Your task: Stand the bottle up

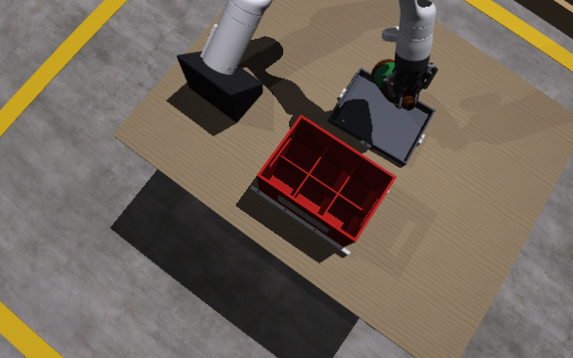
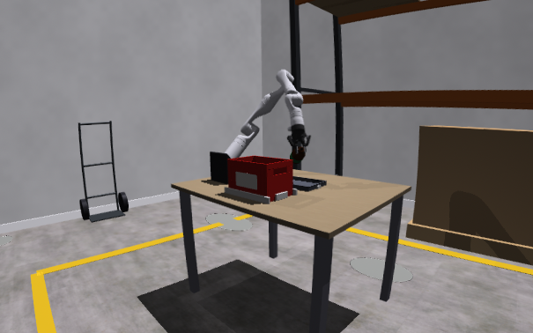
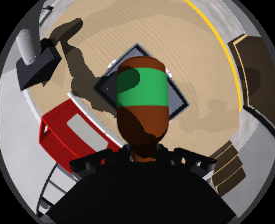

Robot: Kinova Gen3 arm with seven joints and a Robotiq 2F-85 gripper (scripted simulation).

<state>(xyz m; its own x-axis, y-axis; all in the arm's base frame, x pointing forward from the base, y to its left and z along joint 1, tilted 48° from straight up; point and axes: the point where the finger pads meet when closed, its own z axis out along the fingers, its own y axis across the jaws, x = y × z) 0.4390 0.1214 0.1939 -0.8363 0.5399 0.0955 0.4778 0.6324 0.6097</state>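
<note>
My gripper [image 1: 406, 97] is shut on a brown bottle with a green label [image 3: 142, 104]. It holds the bottle by the neck, lying roughly level in the air above the dark tray [image 1: 381, 116]. In the side view the bottle [image 2: 299, 152] hangs well above the tray [image 2: 308, 182], behind the crate. In the wrist view the tray [image 3: 176, 99] shows below the bottle, mostly hidden by it. The red crate [image 1: 326, 178] with divided compartments stands beside the tray on the wooden table.
The arm's black base [image 1: 220, 85] stands at the table's back left. A tall shelf rack [image 2: 424, 97] rises behind the table, with a large cardboard box [image 2: 481, 185] on the floor to its right. A hand truck [image 2: 99, 172] leans at the far wall.
</note>
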